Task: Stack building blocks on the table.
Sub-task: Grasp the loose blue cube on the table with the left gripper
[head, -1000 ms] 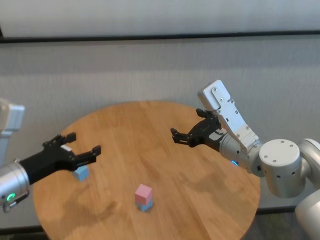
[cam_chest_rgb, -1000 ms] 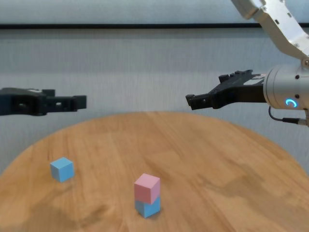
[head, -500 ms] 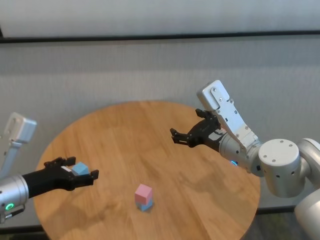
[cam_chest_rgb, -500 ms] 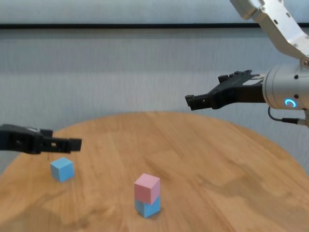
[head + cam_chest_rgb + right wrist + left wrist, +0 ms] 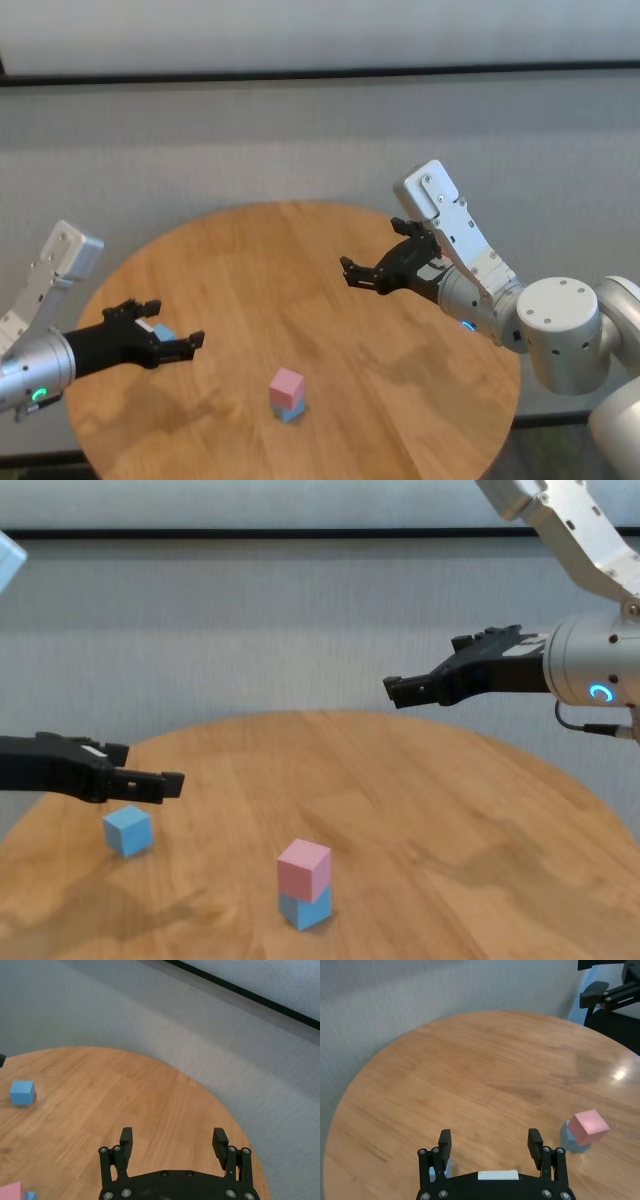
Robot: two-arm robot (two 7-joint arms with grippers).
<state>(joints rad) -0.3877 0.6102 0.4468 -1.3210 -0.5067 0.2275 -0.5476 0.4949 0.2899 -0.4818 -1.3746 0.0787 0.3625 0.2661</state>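
Pink cube [image 5: 304, 869] stacked on blue cube [image 5: 308, 910]; another blue cube [image 5: 127, 831] lies apart.

counter [image 5: 300, 290]: light wood grain, smooth (faint sheen)
building blocks [image 5: 304, 868]: plain, matt
hands [image 5: 160, 338]: black, matt, plastic-looking

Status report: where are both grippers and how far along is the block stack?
Left gripper open above loose blue cube. Right gripper open, idle high. Pink cube on blue cube. Nothing in the way.
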